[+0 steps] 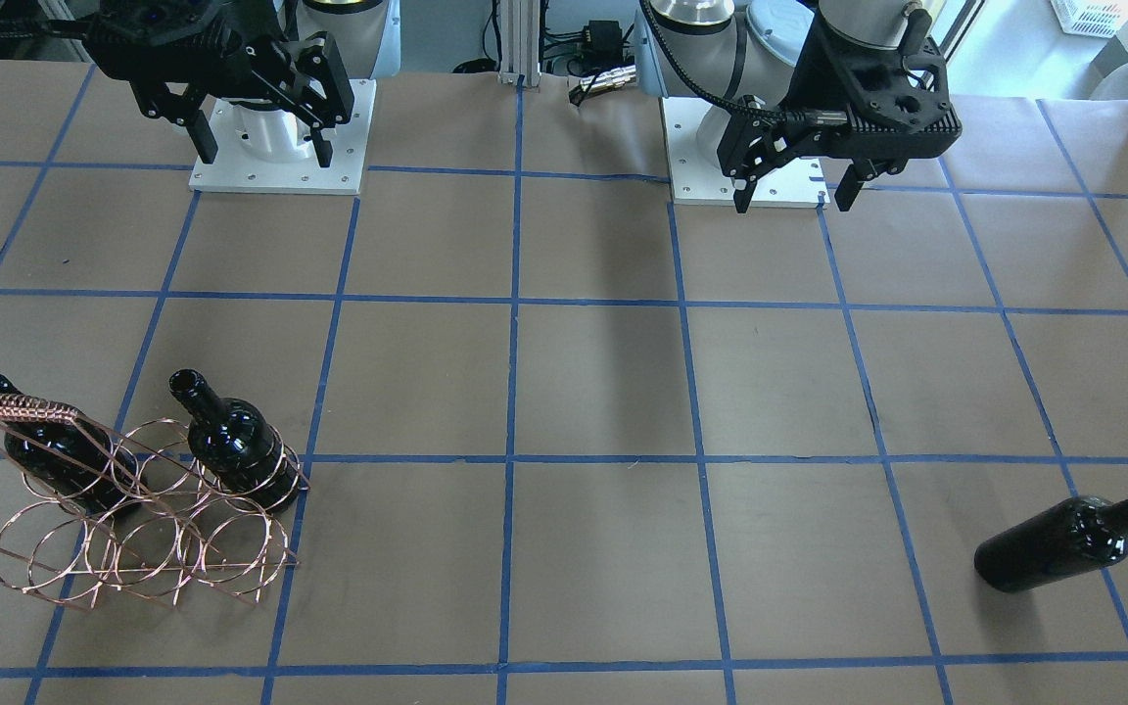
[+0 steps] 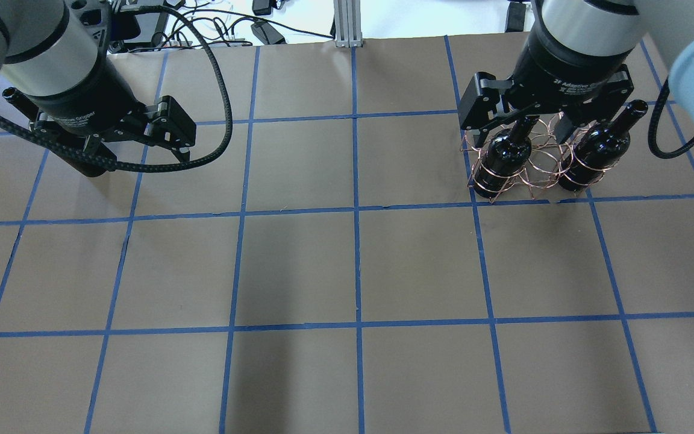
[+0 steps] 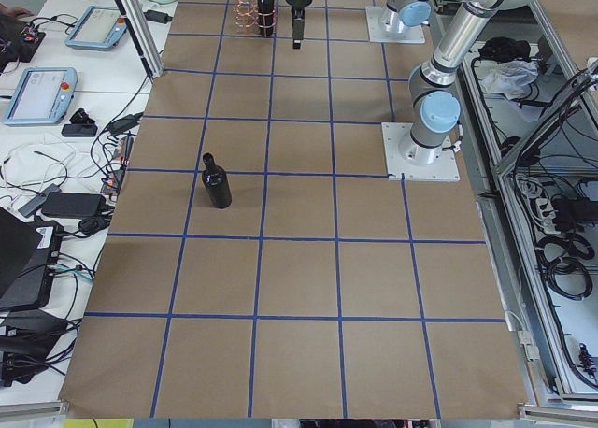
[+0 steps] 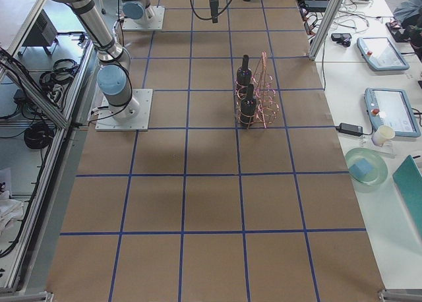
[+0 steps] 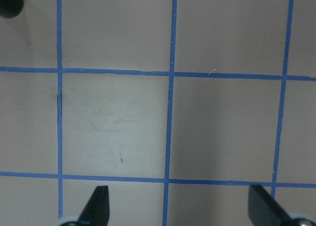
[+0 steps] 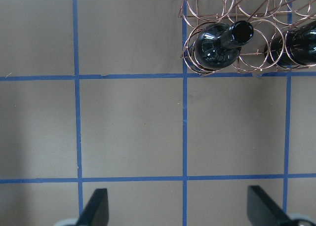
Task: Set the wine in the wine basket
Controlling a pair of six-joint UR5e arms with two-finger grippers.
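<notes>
The copper wire wine basket (image 1: 148,553) stands on the table with two black wine bottles (image 1: 231,446) (image 1: 50,455) slanting in its upper rings, necks up. A third wine bottle (image 1: 1063,543) stands upright, alone, far off on my left side. My right gripper (image 1: 265,152) is open and empty, raised above the table on my side of the basket (image 2: 541,158); its wrist view shows the basket (image 6: 237,6) and two bottles (image 6: 217,43) ahead of it. My left gripper (image 1: 792,201) is open and empty, raised. The lone bottle (image 5: 9,1) just shows in its wrist view's corner.
Brown paper with a blue tape grid (image 1: 510,460) covers the table. Both arm bases (image 1: 280,147) stand at the robot's edge. In the side views, tablets and cables (image 3: 37,92) lie on benches beyond the table's far edge.
</notes>
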